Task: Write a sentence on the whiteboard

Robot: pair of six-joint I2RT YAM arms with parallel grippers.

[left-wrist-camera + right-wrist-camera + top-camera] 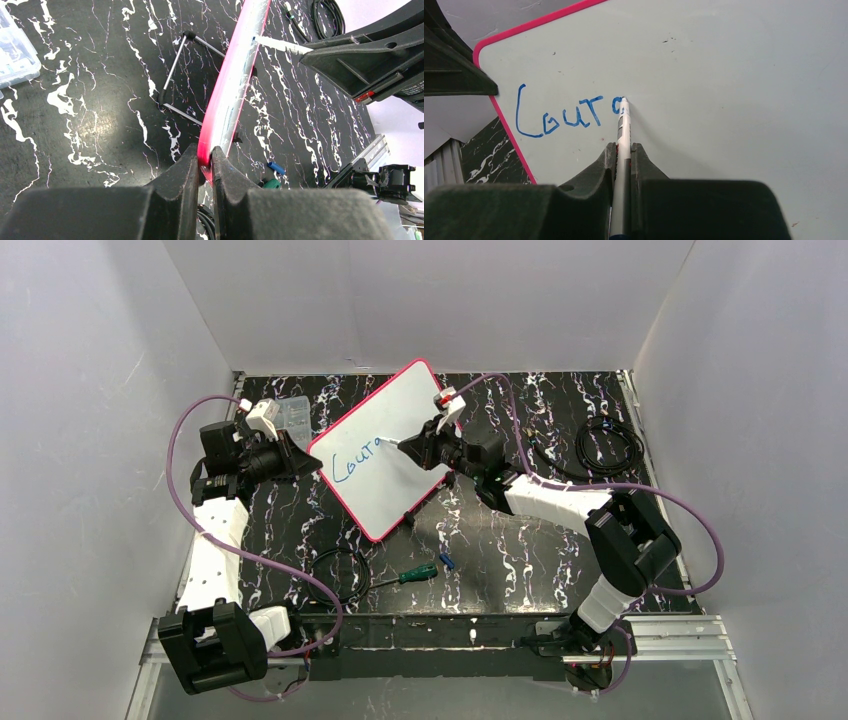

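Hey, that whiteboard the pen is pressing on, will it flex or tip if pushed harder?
Probably stiff: the whiteboard looks flat edge-on in the left wrist view. Likely light, since the left gripper steadies it tilted by one edge. It may pivot or slip under the marker, gripped only at that thin frame.

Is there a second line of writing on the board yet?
No, the whiteboard shows only one line of blue writing, with the marker tip at its last letter.

Robotics lab test cell.
Plain white panels (90, 420) box in a black marbled worktop (520, 560); left arm (212, 560) and right arm (560, 502) mount on an aluminium rail (670, 632).
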